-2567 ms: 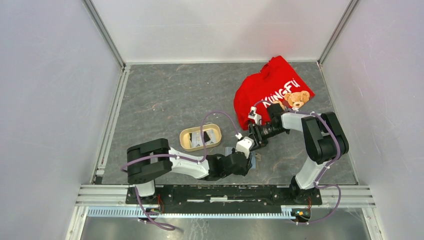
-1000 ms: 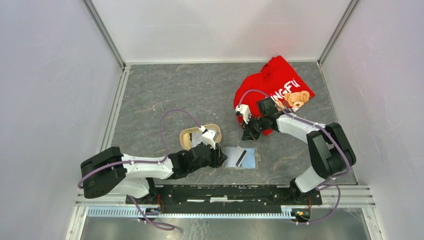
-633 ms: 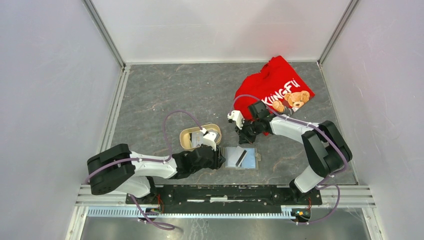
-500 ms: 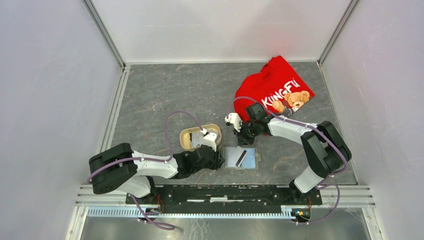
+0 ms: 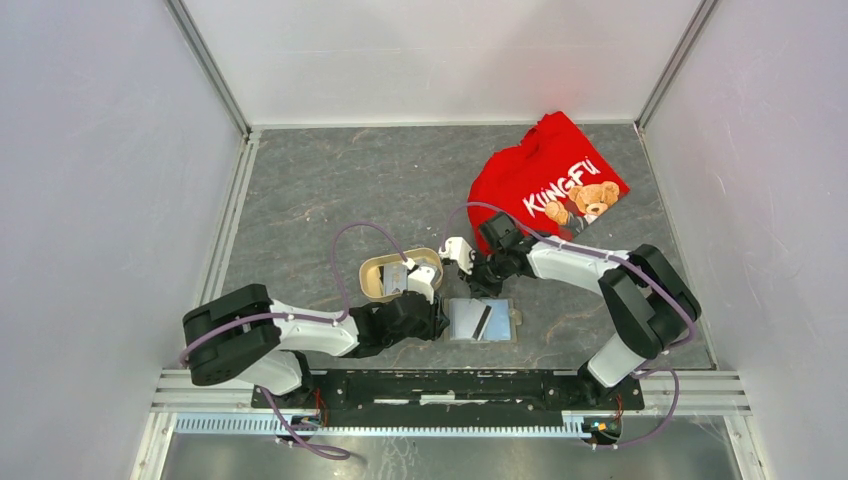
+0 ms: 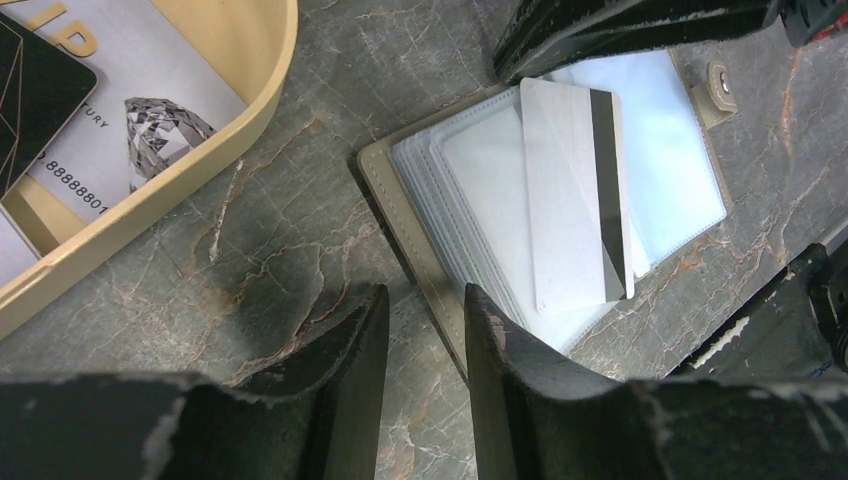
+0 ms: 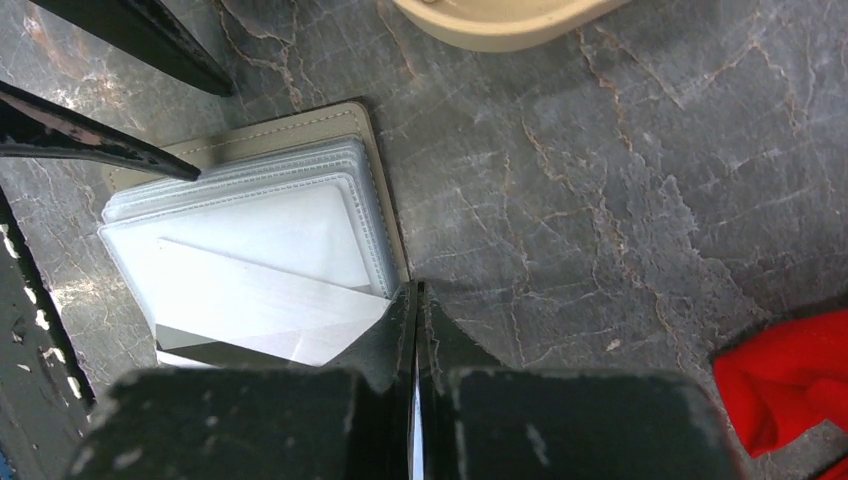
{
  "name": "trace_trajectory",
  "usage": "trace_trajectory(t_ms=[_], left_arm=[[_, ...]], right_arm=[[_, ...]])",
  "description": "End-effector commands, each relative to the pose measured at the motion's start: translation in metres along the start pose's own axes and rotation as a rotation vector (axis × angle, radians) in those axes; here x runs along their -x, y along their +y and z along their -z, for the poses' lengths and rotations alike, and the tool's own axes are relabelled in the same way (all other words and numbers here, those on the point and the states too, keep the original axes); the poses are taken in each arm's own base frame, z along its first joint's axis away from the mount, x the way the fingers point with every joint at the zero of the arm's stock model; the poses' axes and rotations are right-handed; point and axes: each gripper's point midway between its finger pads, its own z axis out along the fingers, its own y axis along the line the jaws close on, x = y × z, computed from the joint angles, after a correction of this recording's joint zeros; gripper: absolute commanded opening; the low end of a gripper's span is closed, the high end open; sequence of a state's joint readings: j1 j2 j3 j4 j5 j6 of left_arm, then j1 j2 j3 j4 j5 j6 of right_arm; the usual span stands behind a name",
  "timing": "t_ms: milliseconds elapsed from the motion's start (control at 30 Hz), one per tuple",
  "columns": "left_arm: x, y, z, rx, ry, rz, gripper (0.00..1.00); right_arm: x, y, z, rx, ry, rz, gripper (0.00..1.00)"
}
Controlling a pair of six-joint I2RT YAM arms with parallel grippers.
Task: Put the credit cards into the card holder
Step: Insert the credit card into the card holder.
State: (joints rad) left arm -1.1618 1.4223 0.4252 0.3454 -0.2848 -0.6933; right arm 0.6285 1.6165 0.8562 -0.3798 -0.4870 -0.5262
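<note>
Card-sorting job partly done: the card holder (image 6: 670,150) lies open on the counter (image 5: 330,190), just beside the beige tray (image 6: 215,165), with one striped card (image 6: 565,200) resting slantwise across its clear pockets. From these angles it seems partly tucked in, though that is hard to tell. At least two more, a grey card (image 6: 150,110) and a dark card (image 6: 35,90), lie in the tray, yet to be moved. The left hand (image 6: 425,305) sits low at the holder's near-left edge, jaws narrowly parted and holding nothing that shows. The right hand (image 7: 412,295) is closed and empty, its tip at the striped card's corner.
</note>
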Motion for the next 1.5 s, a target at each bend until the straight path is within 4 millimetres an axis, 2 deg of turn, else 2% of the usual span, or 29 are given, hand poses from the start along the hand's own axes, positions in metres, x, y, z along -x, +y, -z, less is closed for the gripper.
trace_trajectory(t_ms=[0,133,267,433,700,833,1033,1100,1267,1467], left_arm=[[0.013,-0.011,-0.004,-0.020,-0.031,0.056,0.40],[0.014,-0.013,-0.004,-0.023,-0.033,0.052,0.40],[0.014,-0.013,-0.005,-0.025,-0.031,0.048,0.40],[0.014,-0.013,-0.006,-0.021,-0.030,0.041,0.40],[0.014,-0.014,-0.008,-0.020,-0.026,0.040,0.40],[0.012,-0.013,-0.009,-0.018,-0.018,0.039,0.40],[0.012,-0.012,-0.007,-0.017,-0.023,0.047,0.40],[0.015,-0.013,-0.004,-0.026,-0.039,0.052,0.40],[0.028,-0.015,0.012,-0.080,-0.120,0.077,0.40],[0.033,-0.015,0.023,-0.114,-0.160,0.079,0.41]], right_arm=[[0.024,-0.007,0.011,-0.074,-0.036,0.056,0.00],[0.035,-0.033,0.027,-0.218,-0.035,0.052,0.05],[0.034,-0.033,0.034,-0.236,-0.026,0.081,0.06],[0.018,-0.018,0.023,-0.150,0.009,0.092,0.05],[0.008,0.011,0.010,-0.042,0.045,0.159,0.04],[0.008,0.023,0.010,-0.011,0.045,0.197,0.03],[0.018,0.034,0.018,0.030,-0.011,0.226,0.03],[0.020,0.027,0.018,0.000,-0.027,0.175,0.03],[0.017,-0.005,0.022,-0.065,-0.066,0.016,0.03],[0.007,-0.010,0.018,-0.078,-0.055,-0.004,0.03]])
